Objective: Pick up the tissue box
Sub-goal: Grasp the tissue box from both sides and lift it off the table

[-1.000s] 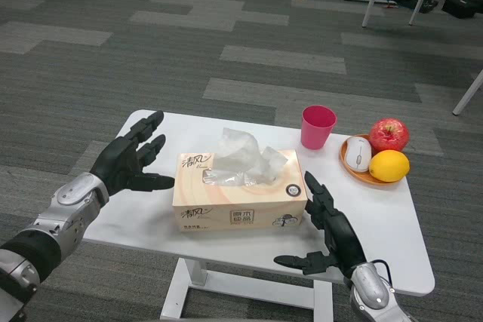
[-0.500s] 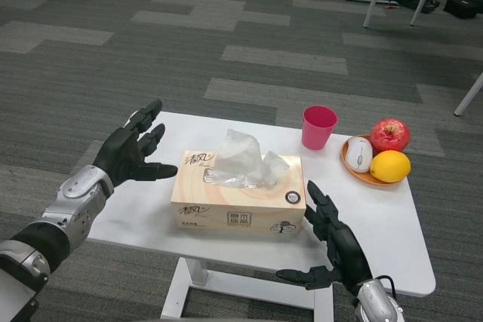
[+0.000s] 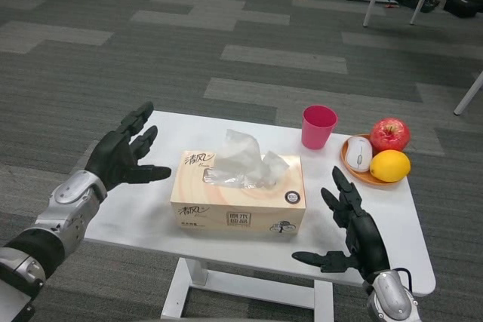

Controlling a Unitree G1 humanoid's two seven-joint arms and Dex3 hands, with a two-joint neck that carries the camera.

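The tissue box [image 3: 240, 200], tan cardboard with a white tissue sticking out of its top, lies on the white table [image 3: 136, 213] near the middle. My left hand [image 3: 121, 154] hovers to the box's left with fingers spread, a short gap away from it. On the box's right, near the table's front edge, my right hand [image 3: 355, 230] is also spread wide and holds nothing. Neither hand touches the box.
A pink cup [image 3: 318, 127] stands behind the box to the right. A wooden dish [image 3: 361, 173] at the far right holds a red apple [image 3: 389, 134], a lemon [image 3: 390, 165] and a white mouse [image 3: 360, 153]. Grey carpet surrounds the table.
Both hands have drawn outward, away from the sides of the tissue box. The box has settled flat on the table and barely shifted.
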